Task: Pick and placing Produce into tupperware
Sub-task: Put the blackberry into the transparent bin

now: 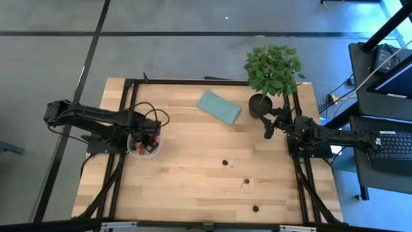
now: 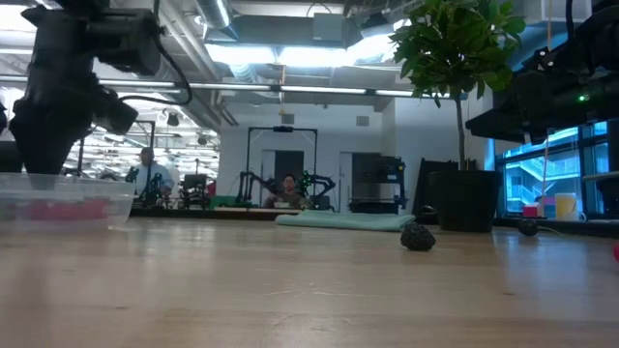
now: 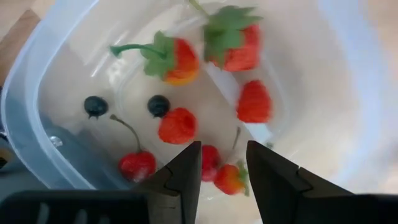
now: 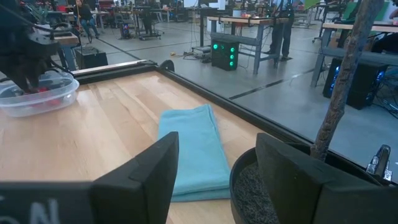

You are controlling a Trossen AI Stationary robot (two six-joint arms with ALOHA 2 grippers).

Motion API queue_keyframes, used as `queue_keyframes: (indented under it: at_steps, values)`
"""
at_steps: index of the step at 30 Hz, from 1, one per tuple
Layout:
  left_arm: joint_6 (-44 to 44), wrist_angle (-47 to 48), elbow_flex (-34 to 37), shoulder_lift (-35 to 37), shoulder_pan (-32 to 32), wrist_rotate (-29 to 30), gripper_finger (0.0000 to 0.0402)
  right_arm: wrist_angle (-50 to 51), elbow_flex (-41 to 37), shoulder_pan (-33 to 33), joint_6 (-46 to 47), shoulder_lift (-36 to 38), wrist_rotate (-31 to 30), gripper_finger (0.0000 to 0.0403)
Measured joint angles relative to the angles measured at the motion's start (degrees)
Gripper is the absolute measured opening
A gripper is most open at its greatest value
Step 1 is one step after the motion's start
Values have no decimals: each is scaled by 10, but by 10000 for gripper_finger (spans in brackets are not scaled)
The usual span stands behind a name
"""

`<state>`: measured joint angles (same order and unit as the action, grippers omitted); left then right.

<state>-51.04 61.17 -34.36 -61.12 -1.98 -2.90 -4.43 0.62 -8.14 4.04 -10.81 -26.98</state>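
At the table's left side, the left gripper (image 1: 149, 137) is held directly over the tupperware (image 1: 136, 150), its fingers (image 3: 184, 171) parted with a gap between them and nothing gripped. Inside the clear container, produce is seen: three strawberries with green tops (image 3: 177, 59), several plain red berries (image 3: 177, 125), a cherry on a thin stem (image 3: 137, 164) and two dark blueberries (image 3: 158, 104). From table height, the red contents show through the tupperware's wall under the dark arm.

Toward the middle, a folded teal cloth (image 1: 219, 106) lies flat near the far edge. On the bare wooden table (image 1: 193, 161), three loose pieces of produce remain: a dark berry (image 1: 226, 162), a red one (image 1: 244, 183) and another dark one (image 1: 255, 209) near the front edge, well apart from the container.

At the right, the right gripper (image 1: 268, 129) waits just beside the potted plant (image 1: 270, 74), its jaws spread and empty.
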Motion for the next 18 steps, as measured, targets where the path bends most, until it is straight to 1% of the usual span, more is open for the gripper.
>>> queue_keyframes:
  at_steps: [3, 6, 8, 12, 15, 18]
  values:
    - [9, 1, -30, 0, 0, -14, 120, 0, 0, 0, 0, 0, 0, 217]
    - [45, -14, -72, 0, 0, 7, 120, 0, 0, 0, 0, 0, 0, 217]
    - [82, -43, -97, 0, 0, 29, 121, 0, 0, 0, 1, 0, 0, 217]
    - [193, -159, -124, 0, 0, 64, 121, 0, 0, 0, 1, 0, 0, 217]
    - [276, -267, -125, 0, 0, 64, 121, 0, 0, 0, 1, 0, 0, 217]
    - [346, -332, -125, 0, 0, 66, 121, -16, 0, 0, 1, 0, 0, 217]
